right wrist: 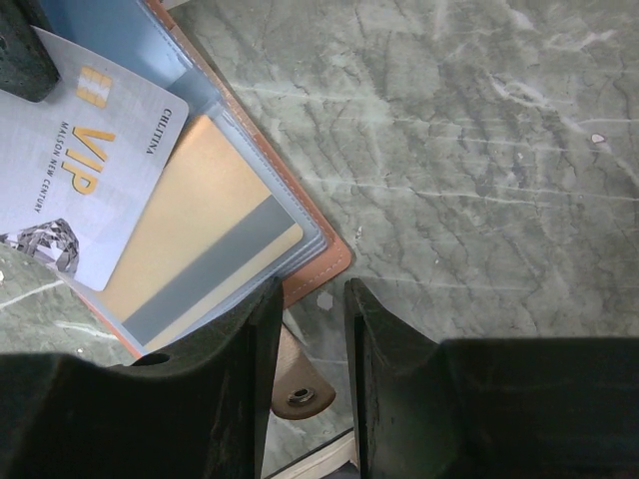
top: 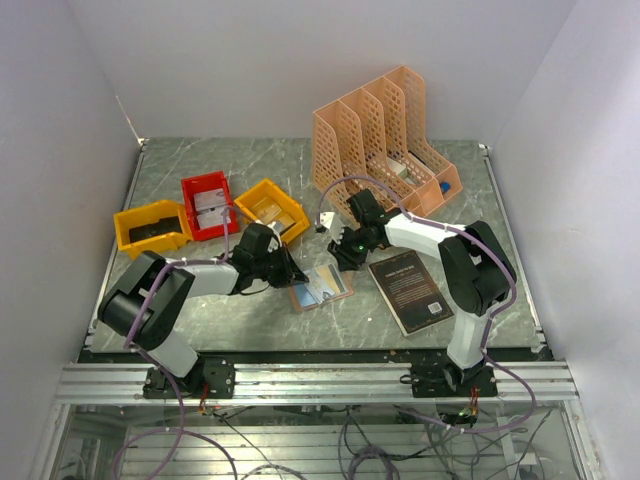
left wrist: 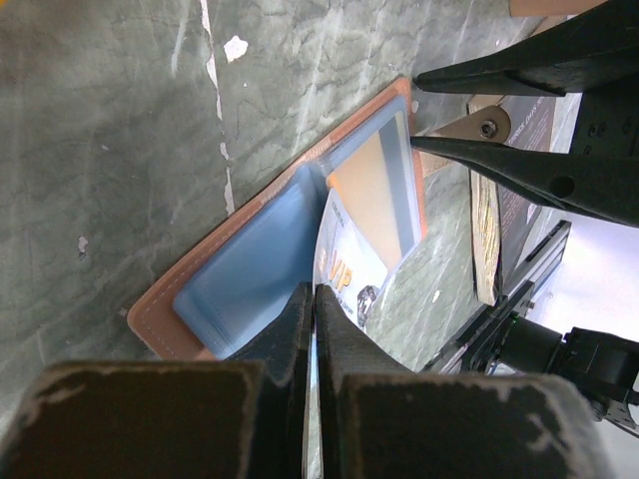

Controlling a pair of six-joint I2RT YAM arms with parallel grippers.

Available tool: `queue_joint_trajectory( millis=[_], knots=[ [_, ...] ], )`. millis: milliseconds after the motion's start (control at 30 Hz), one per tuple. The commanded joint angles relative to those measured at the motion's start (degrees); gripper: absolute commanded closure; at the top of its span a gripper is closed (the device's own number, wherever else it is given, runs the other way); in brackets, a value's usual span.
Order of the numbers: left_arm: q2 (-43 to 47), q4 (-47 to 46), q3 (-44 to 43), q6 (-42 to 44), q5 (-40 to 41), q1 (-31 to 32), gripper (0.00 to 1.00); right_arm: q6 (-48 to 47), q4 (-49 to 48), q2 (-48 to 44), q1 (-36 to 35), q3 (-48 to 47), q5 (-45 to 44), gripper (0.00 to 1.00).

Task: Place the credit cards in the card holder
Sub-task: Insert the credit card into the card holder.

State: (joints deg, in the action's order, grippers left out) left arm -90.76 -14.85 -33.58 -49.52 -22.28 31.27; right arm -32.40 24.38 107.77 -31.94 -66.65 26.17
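The card holder (top: 320, 287) lies open on the tabletop (top: 200, 160) between the arms; a tan card (right wrist: 200, 249) sits pocketed, a grey VIP card (right wrist: 90, 170) askew across it; left gripper (left wrist: 313, 294) closed at that card's edge, hold unclear; right gripper (right wrist: 312, 289) part-open, straddling the snap tab (right wrist: 298, 387).
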Motion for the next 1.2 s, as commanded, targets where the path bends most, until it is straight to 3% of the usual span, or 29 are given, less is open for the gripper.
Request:
queue_joint_trajectory(
  millis=[0, 1167],
  knots=[
    [-1.3, 3.2, -1.4, 0.4, 2.0, 0.7, 0.93, -0.1, 2.3, 2.5, -1.4, 0.7, 0.9, 0.68],
    [-4.1, 8.5, -3.4, 1.7, 0.5, 0.7, 0.93, 0.9, 1.2, 3.2, -2.4, 1.0, 1.2, 0.68]
  ],
)
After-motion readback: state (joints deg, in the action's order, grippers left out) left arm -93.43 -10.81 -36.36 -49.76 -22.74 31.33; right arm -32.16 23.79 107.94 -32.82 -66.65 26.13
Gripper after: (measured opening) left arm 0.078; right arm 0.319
